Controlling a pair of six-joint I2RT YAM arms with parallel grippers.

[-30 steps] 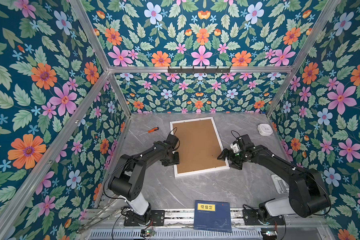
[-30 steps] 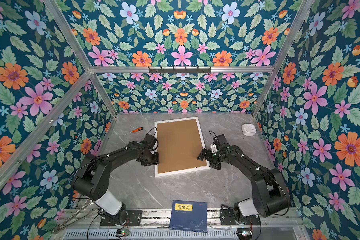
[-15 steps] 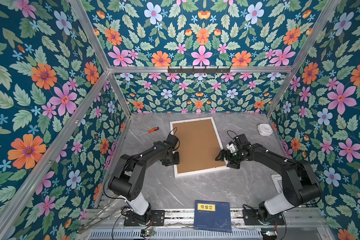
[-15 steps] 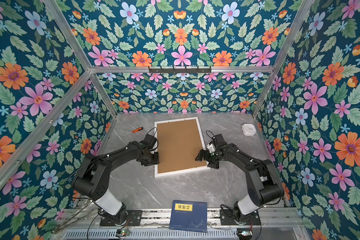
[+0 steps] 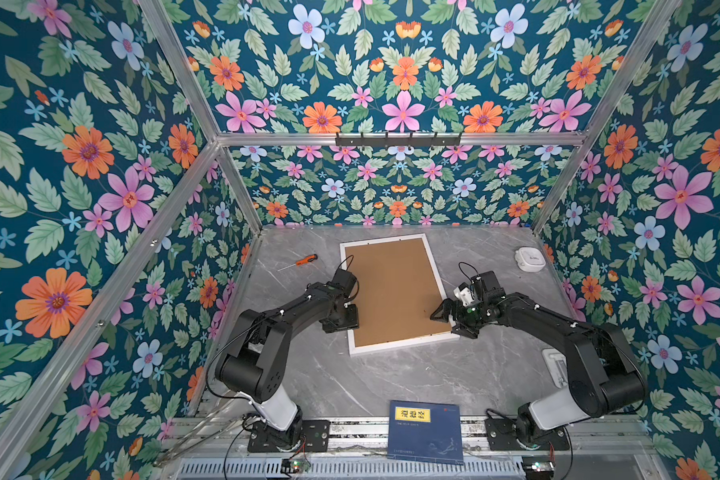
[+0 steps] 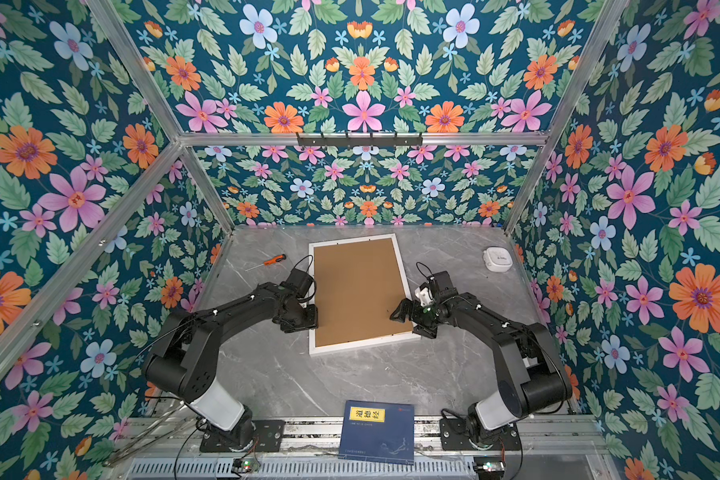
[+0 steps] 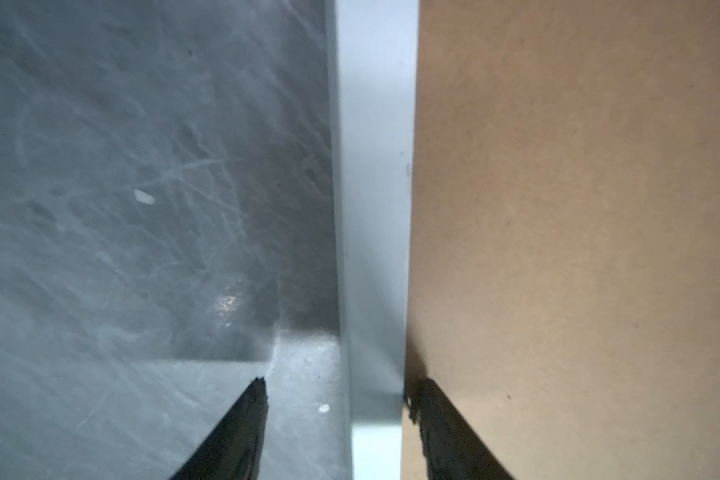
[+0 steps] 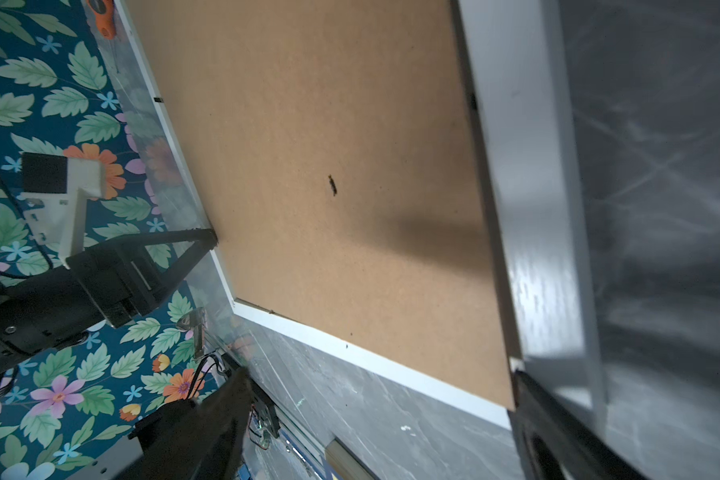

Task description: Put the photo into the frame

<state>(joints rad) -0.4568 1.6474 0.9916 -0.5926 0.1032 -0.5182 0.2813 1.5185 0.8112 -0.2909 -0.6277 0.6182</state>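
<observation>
The white frame (image 5: 404,344) (image 6: 362,345) lies face down mid-table, with a brown backing board (image 5: 391,291) filling it. The photo is hidden. My left gripper (image 5: 350,318) (image 6: 308,318) is low over the frame's left rail. In the left wrist view it (image 7: 341,386) is open astride the rail (image 7: 375,166), one finger over the table and the other on the board's edge (image 7: 578,208). My right gripper (image 5: 449,323) (image 6: 410,323) is wide open at the lower right corner. In the right wrist view it (image 8: 381,392) spans that corner, holding nothing.
An orange-handled screwdriver (image 5: 304,261) lies left of the frame's far end. A white round device (image 5: 528,258) sits at the far right. A dark blue book (image 5: 427,432) lies at the front edge. A small white object (image 5: 553,365) rests by the right wall.
My right gripper has edged a little leftward over the frame's lower right corner. The left arm has stayed at the left rail. The frame has not moved.
</observation>
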